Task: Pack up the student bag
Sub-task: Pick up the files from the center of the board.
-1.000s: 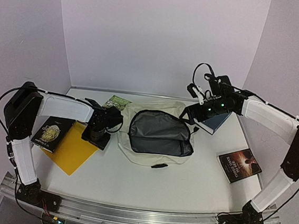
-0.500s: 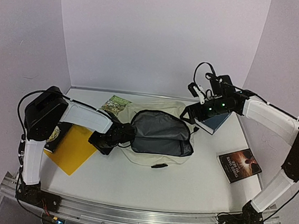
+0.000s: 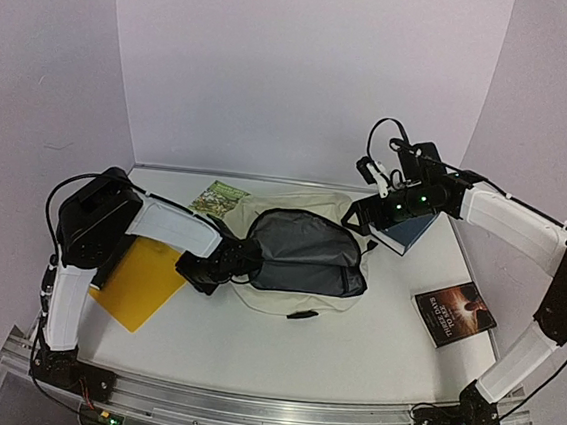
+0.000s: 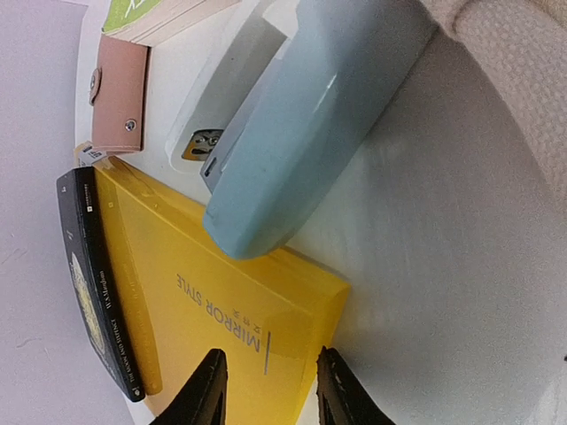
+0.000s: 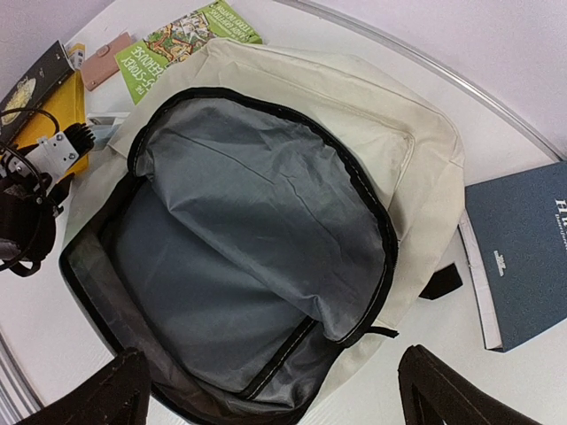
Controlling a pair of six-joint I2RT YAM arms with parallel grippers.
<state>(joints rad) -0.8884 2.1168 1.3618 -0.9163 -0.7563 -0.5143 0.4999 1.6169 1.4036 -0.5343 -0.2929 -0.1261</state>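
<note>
While right gripper (image 5: 275, 385) hovers above student bag (image 5: 266, 221), left gripper (image 4: 266, 390) low.

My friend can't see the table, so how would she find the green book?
Find the big cream backpack lying open mid-table. Just past its far left corner lies the green book. Nothing else there is green: the yellow book and black book lie nearby.

My left fingers (image 4: 208, 398) cut off at bottom edge. Green book (image 4: 155, 16) cut by top edge; blue stapler (image 4: 301, 124) likewise. Navy book (image 5: 523, 248) runs off right edge, title cut short.
</note>
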